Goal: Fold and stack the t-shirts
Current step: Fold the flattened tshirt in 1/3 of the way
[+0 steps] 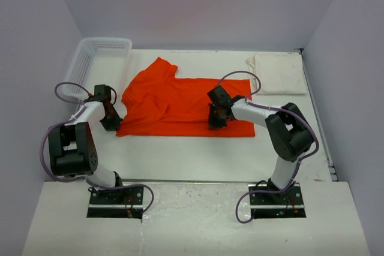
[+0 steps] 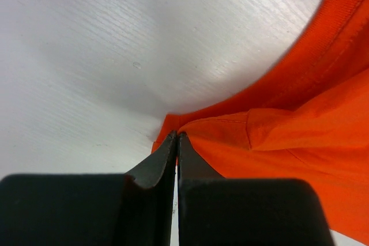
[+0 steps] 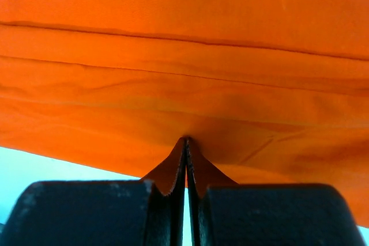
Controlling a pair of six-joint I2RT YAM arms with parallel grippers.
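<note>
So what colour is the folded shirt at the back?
The folded shirt is cream-white, clearest in the top view.

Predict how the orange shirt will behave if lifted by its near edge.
Probably floppy: the orange shirt lies creased and puckers where the right gripper pinches it. It would likely sag between that and the left gripper, pinching its corner. Probably light: thin, flat cloth.

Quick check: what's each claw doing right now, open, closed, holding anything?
Left claw: closed, pinching a corner of the orange t-shirt.
Right claw: closed, pinching a fold of the same shirt near its edge.
</note>
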